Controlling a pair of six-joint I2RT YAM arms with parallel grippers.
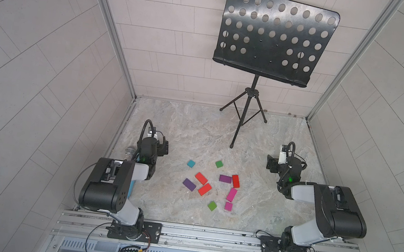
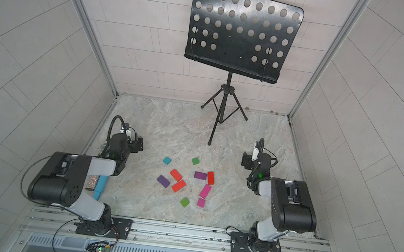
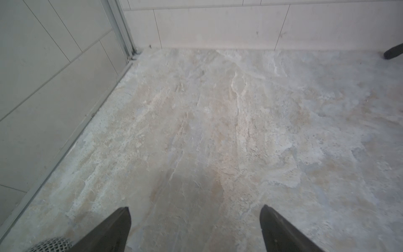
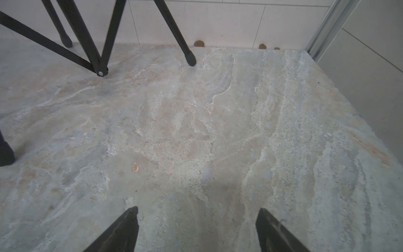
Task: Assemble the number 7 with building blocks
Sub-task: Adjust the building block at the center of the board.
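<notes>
Just beyond the building blocks (image 1: 225, 179) stands a music stand (image 1: 252, 93).

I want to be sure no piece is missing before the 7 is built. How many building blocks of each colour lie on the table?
Red blocks: 3
Purple blocks: 2
Magenta blocks: 2
Green blocks: 2
Teal block: 1
Total: 10
</notes>
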